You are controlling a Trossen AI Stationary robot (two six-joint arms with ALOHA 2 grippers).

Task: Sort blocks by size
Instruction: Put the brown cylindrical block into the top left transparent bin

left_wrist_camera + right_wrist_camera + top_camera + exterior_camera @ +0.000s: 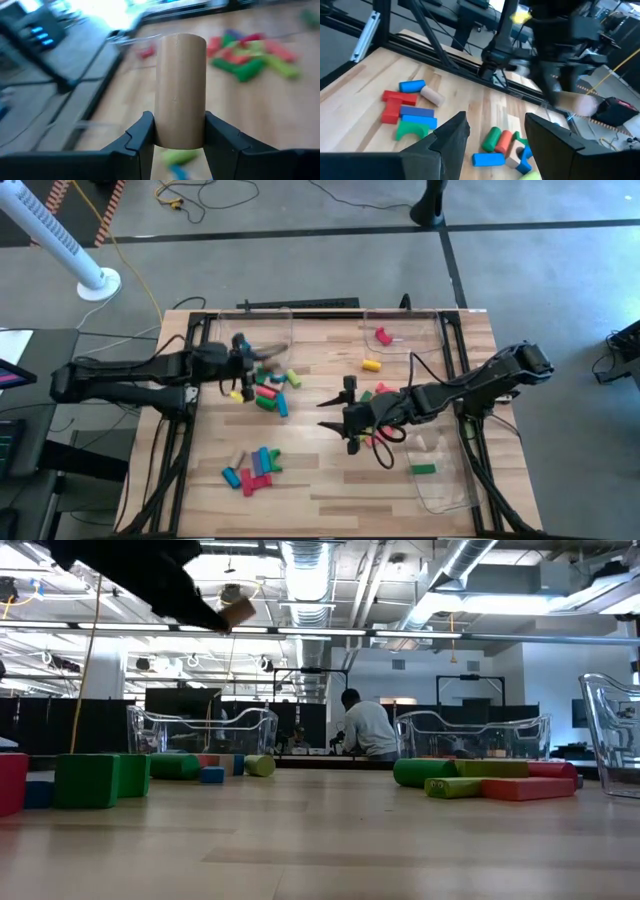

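Because the blocks must be sorted by size, the left gripper (180, 142) is clamped on a tan cylinder (180, 90), lifted clear above the table (330, 485) over the mixed pile (268, 388), probably for carrying to a tray. Its long axis runs straight out from between the fingers. The right gripper (495, 137) hangs parted and empty, well apart.

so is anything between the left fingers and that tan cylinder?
No. The left gripper already holds the tan cylinder directly, a finger against each side with nothing in between, lifted above the pile of blocks.
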